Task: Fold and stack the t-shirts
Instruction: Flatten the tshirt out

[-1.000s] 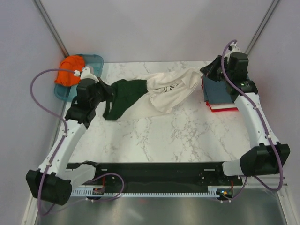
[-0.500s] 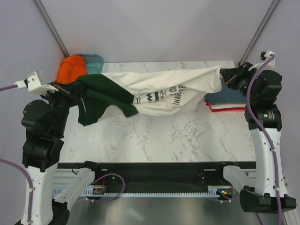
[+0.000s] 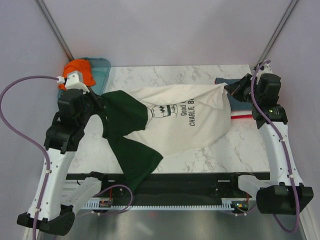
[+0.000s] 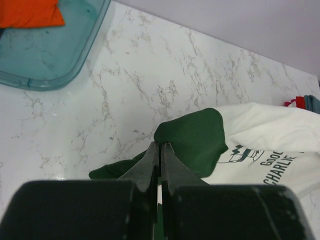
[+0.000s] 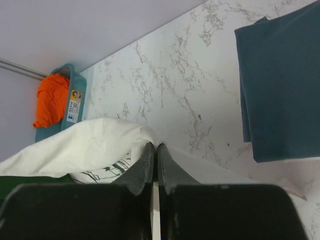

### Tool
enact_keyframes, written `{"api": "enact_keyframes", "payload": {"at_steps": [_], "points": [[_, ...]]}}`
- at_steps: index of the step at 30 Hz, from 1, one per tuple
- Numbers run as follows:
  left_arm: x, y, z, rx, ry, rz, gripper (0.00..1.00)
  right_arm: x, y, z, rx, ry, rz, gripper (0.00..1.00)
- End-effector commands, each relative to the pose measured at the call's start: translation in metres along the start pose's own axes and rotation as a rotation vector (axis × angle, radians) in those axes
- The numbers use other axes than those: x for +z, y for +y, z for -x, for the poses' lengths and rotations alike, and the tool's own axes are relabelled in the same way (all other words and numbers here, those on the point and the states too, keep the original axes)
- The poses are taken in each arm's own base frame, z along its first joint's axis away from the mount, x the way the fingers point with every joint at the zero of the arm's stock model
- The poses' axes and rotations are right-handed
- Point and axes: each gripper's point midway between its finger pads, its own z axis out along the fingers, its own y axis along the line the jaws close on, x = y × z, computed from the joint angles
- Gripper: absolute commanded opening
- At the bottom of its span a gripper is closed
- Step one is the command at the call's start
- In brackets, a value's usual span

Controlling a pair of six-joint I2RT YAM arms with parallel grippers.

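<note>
left gripper: shut tight, no gap seen between the fingers in the wrist view; a fold at the dark green end of the cream shirt is pinched; held near the tray, just off its table-side edge
right gripper: likewise closed, fingers pressed together; the cream end of the same shirt is pinched; held well apart from the tray, at the opposite side of the table
cream shirt: stretched between both grippers, print up; body draped on the marble from near the tray outward; one green sleeve is trailed over the table's near edge, well apart from the tray; not flat, not folded
orange shirt: bunched in the tray; unfolded, nothing gripping it
stack: slate-blue shirt folded on top, a red edge seen beneath; set across the table from the tray, partly hidden by the cream shirt's held end
done: at least two shirts judged folded and stacked; a white layer under the blue cannot be confirmed
step in hand: cream shirt judged to be at the spread-out stage, ahead of the first fold
left: cream shirt to be laid flat, folded and placed on the stack; orange shirt then to be fetched from the tray and treated the same
progress: judged roughly halfway, if no further shirts are hidden
</note>
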Motion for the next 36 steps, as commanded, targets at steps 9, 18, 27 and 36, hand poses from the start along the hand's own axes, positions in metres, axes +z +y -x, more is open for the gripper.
{"api": "enact_keyframes", "payload": {"at_steps": [9,18,27,36], "points": [[-0.154,-0.024,0.141,-0.022,-0.460,-0.161,0.02,-0.119,0.105,0.083,-0.153,-0.360,0.266,0.00],[-0.260,-0.038,0.179,-0.103,-0.660,-0.357,0.02,-0.242,0.150,0.087,-0.213,-0.610,0.410,0.00],[-0.183,-0.047,0.193,-0.092,-0.572,-0.244,0.02,-0.233,0.133,0.090,-0.171,-0.597,0.314,0.00],[0.043,-0.055,0.105,-0.071,-0.205,-0.081,0.02,-0.039,0.049,0.029,0.013,-0.204,0.220,0.00]]}}
